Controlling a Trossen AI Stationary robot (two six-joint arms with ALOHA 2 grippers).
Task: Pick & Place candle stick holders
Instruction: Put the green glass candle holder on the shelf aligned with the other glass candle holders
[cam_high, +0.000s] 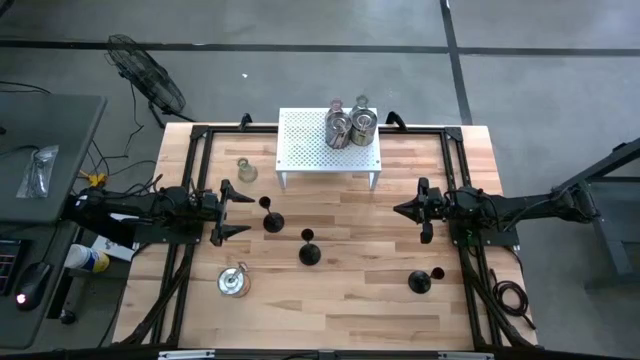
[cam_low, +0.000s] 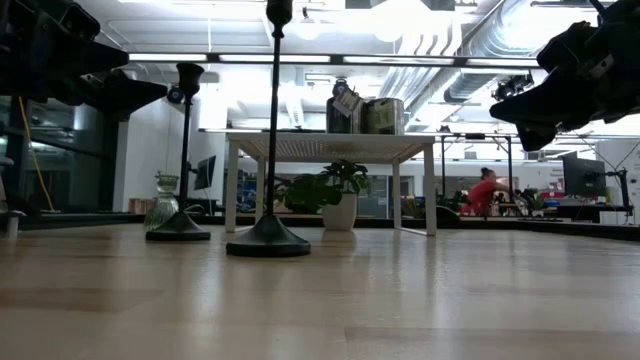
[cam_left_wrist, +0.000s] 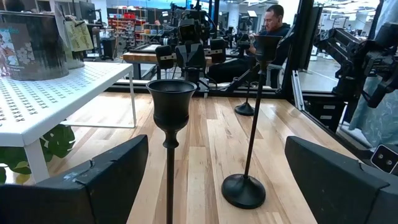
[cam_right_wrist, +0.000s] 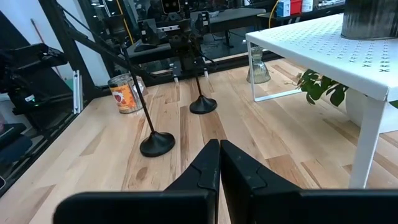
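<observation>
Three black candle stick holders with round bases stand on the wooden table: one (cam_high: 272, 221) just ahead of my left gripper (cam_high: 245, 212), one (cam_high: 310, 253) mid-table, one (cam_high: 420, 282) at the near right. In the left wrist view the first one's cup (cam_left_wrist: 171, 102) stands ahead, between my open fingers, untouched. A clear glass holder (cam_high: 246, 172) stands left of the white rack (cam_high: 300, 150). Two silvery holders (cam_high: 350, 127) stand on the rack. My right gripper (cam_high: 398, 210) is shut and empty, hovering right of centre.
A silvery tin with an orange label (cam_high: 233, 283) stands at the near left. The perforated rack stands on legs (cam_low: 232, 185) at the far middle of the table. A black frame (cam_high: 195, 180) borders the table. A person (cam_left_wrist: 270, 22) sits beyond the table.
</observation>
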